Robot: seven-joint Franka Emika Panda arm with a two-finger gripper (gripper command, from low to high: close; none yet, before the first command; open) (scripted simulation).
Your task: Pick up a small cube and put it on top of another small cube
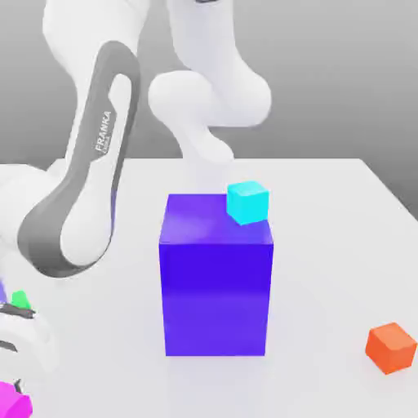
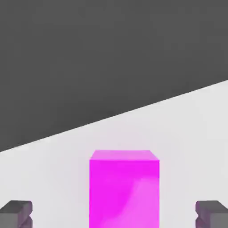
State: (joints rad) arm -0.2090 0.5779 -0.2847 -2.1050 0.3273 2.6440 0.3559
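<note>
In the hand view, the gripper (image 2: 114,214) is holding its jaws wide apart, and the magenta cube (image 2: 124,191) is sitting between their lines, touching neither. In the exterior view, that cube is lying at the near left edge, just below the hand. The orange cube is resting (image 1: 391,348) at the right. Farther back, the green cube (image 1: 21,300) is showing behind the hand, and the cyan cube (image 1: 248,202) is sitting on the big blue block (image 1: 216,295).
</note>
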